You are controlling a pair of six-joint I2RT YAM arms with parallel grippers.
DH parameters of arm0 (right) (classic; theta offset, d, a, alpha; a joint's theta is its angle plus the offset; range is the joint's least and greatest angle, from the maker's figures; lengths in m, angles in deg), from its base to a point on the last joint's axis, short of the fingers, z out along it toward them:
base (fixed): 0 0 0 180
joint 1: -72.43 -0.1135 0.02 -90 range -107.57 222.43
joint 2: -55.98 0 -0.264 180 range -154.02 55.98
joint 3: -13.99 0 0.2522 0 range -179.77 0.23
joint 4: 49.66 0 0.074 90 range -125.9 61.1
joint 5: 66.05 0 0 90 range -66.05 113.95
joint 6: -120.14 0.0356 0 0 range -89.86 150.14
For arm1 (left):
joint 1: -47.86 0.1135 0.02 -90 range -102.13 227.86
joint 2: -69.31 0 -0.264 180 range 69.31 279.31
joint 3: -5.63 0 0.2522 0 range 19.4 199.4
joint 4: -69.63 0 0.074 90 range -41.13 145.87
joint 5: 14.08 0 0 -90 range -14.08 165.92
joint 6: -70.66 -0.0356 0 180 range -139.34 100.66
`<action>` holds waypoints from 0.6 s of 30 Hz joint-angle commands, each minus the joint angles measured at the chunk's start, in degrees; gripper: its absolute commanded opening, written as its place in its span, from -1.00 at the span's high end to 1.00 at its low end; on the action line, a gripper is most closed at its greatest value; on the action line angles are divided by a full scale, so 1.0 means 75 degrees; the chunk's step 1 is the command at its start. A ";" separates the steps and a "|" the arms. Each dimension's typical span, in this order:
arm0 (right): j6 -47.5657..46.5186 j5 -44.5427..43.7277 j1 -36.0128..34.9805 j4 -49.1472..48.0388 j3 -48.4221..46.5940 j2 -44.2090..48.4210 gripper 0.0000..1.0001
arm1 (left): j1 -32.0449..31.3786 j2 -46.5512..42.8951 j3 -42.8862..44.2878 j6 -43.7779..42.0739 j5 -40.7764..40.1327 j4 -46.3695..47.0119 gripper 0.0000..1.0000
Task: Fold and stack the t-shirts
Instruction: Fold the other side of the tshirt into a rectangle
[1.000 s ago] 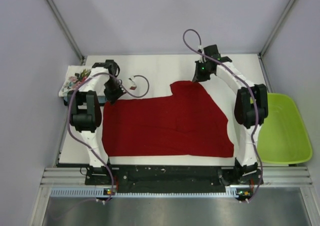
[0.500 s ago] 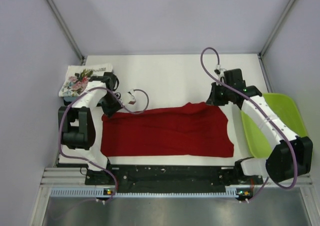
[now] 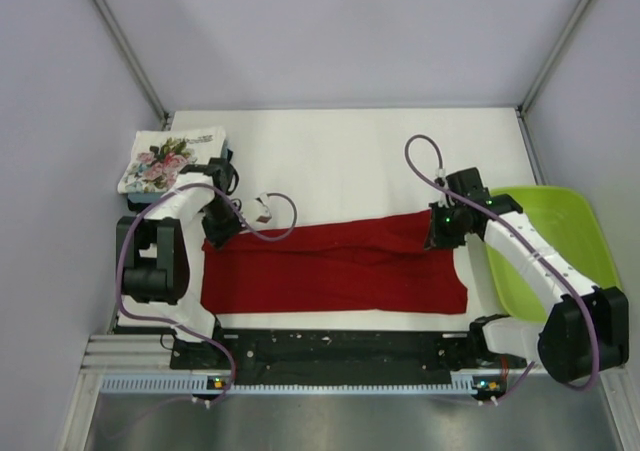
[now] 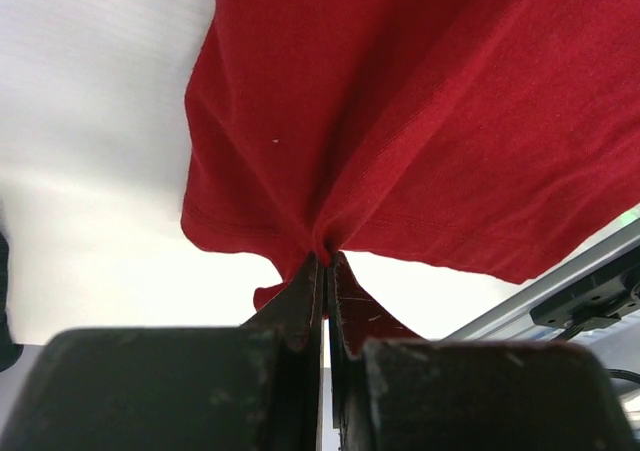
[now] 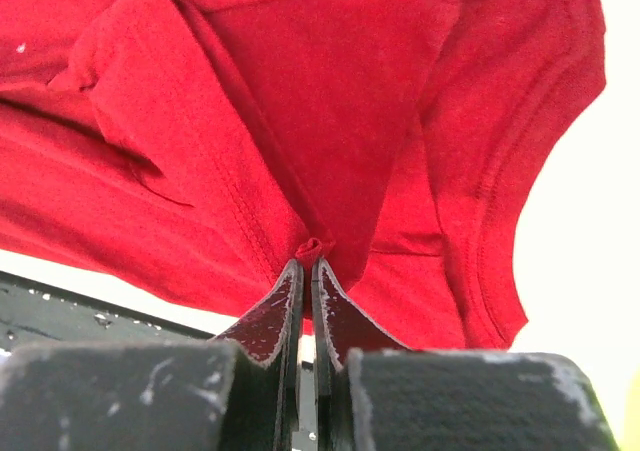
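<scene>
A deep red t-shirt (image 3: 335, 268) lies on the white table, its far half drawn over toward the near edge into a long band. My left gripper (image 3: 214, 233) is shut on the shirt's left far edge; the wrist view shows red cloth (image 4: 400, 121) pinched at the fingertips (image 4: 312, 271). My right gripper (image 3: 440, 233) is shut on the shirt's right far edge, with a pinch of cloth (image 5: 330, 121) at its fingertips (image 5: 290, 281). A folded white shirt with pink floral print (image 3: 172, 158) lies at the far left of the table.
A lime-green plastic tray (image 3: 570, 246) stands at the right, partly under my right arm. The black rail (image 3: 330, 346) runs along the table's near edge. Purple cables loop above both wrists. Grey walls enclose the table.
Both grippers have pulled the shirt's far edge toward the near side, folding the wide spread shirt into a narrower band. The right arm swung out to the right over the green tray.
</scene>
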 commanded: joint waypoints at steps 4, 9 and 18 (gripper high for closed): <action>-0.0100 -0.0632 0.0005 0.1207 -0.0925 0.0407 1.00 | 0.0072 -0.0497 0.0505 -0.0228 -0.0205 0.0074 1.00; 0.0146 -0.1007 0.0040 0.1910 -0.0867 0.0278 1.00 | 0.0154 -0.0391 0.0365 -0.0240 -0.0437 0.0168 1.00; 0.0591 -0.0244 0.0052 0.1349 0.0223 -0.0015 1.00 | 0.0154 -0.0192 -0.0292 -0.0380 -0.0486 0.0169 0.75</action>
